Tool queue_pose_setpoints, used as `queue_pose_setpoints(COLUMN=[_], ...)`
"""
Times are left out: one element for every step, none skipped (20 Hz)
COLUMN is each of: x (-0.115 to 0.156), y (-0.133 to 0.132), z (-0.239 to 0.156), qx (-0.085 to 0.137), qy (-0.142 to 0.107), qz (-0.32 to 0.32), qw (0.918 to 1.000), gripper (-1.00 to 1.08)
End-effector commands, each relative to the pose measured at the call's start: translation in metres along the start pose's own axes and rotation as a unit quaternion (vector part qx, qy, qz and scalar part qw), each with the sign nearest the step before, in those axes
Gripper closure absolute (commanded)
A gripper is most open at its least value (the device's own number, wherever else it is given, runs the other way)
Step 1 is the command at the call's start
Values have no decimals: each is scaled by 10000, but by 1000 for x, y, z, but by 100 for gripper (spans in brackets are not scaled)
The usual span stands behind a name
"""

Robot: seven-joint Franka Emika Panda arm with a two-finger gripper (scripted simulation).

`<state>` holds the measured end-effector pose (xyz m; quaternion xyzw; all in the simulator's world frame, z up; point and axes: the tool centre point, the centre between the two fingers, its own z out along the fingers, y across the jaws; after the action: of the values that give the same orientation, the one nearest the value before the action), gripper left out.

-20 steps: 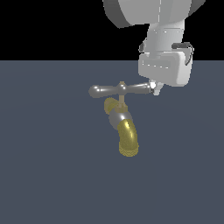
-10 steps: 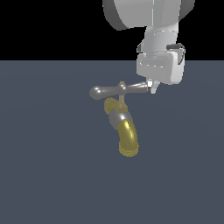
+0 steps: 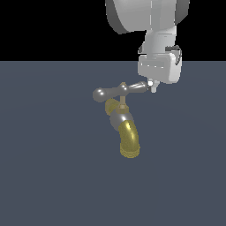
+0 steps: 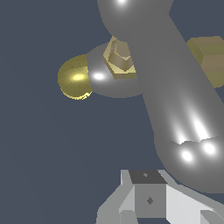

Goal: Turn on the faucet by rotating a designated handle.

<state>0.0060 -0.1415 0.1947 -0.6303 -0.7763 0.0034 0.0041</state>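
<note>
In the wrist view the gripper (image 4: pixel 151 199) sits closest to the lens, only one pale finger block showing, pressed up against the bulbous end of the handle (image 4: pixel 175 100), which fills much of that picture's right side. That contact on the bar's end rather than near its middle looks deliberate: pushing far from the stem gives the most leverage for a turn, so the arm appears to be set for a sideways shove rather than a pinch. Whether the jaws are wide or narrow cannot be told, since neither view shows both fingers.

Beyond the bar, the wrist view reveals the brass hub (image 4: pixel 119 56) as a hexagonal nut seated on a grey disc, with a rounded yellow part of the faucet (image 4: pixel 75 77) peeking out behind it.

The exterior view gives what the wrist camera cannot: the whole layout. The faucet (image 3: pixel 126 130) stands on the dark worktop (image 3: pixel 44 176), its spout (image 3: pixel 129 140) curving down toward the camera, and the handle (image 3: pixel 120 90) lies roughly level above it. The gripper (image 3: pixel 152 87) meets the end at the exterior view's right, hanging from the arm above; the other end is free.
</note>
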Motion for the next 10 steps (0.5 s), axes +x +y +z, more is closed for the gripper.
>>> queue_pose_setpoints(x=[6,6,6,6,-4,-1,3,6,10,13], y=[15,18,21,21,10,14,19,23,28,32], z=[-3,-3,-3,-3,0,0,0,-1,-1,-1], qx=[-53,-53,-53,-53,-2,-5,-8,-10,-13,-16], qy=[-9,-9,-9,-9,-16,-15,-15,-14,-14,-14], qz=[-77,-77,-77,-77,19,14,9,3,-2,-8], qw=[10000,10000,10000,10000,10000,10000,10000,10000,10000,10000], gripper=[108,108,108,108,108,108,108,108,108,108])
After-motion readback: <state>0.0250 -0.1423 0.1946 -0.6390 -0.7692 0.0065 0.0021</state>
